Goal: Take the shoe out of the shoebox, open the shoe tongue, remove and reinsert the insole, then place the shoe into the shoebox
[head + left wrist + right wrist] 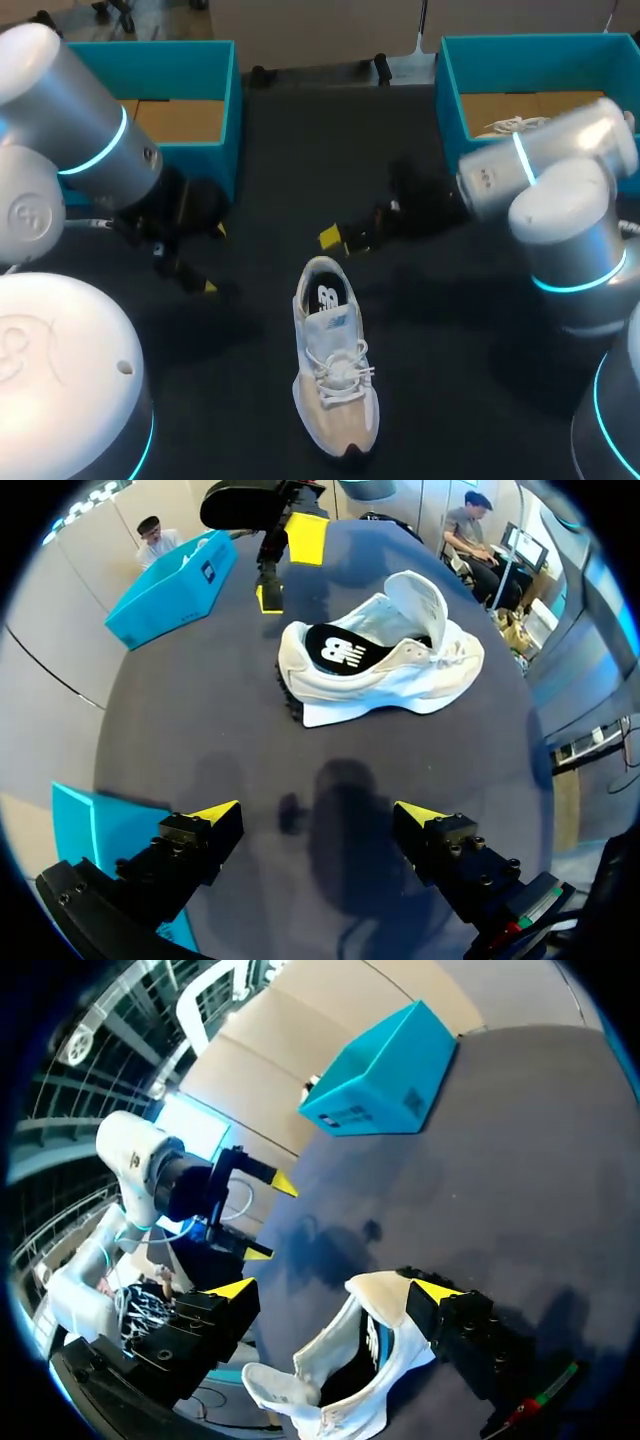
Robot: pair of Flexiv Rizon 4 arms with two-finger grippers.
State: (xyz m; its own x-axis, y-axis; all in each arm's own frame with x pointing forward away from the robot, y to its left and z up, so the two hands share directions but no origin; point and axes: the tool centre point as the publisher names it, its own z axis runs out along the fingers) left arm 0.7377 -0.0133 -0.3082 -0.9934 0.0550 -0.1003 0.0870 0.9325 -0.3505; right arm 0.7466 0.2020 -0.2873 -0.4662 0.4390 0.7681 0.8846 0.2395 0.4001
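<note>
White shoe [335, 365] out of its box and flat on the dark table [300, 150], lower middle of the head view, heel toward the far edge and toe toward the near one. Right claw [342, 242] just behind the heel, fingers spread wide and holding nothing; seen from its own wrist, astride the heel end. Left claw [213, 258] at the left of the frame, well apart from the shoe, likewise gaping and empty. Tongue [418, 600] standing up, dark insole [345, 652] seated in the opening. Likely trouble from here: with nothing pinning the shoe, could slide along the table or roll onto its side under a push from a single finger. Could also pinch the heel collar or the tongue along with the insole, or miss the thin insole edge altogether. On refitting, might fold the insole or leave it bunched toward the toe. Some risk too of laces [340, 372] snagging on a yellow tip. Hard to judge: insole taken out and put back, or not yet — no telling from its seating. Front of the insole hidden under tongue and laces; touching or merely beside at the heel, unclear. Teal box [190, 65] at upper left partly cut off by the left arm [90, 130]. Another teal box [540, 65] at upper right with something white and laced inside — mostly hidden behind the right arm [560, 170].
</note>
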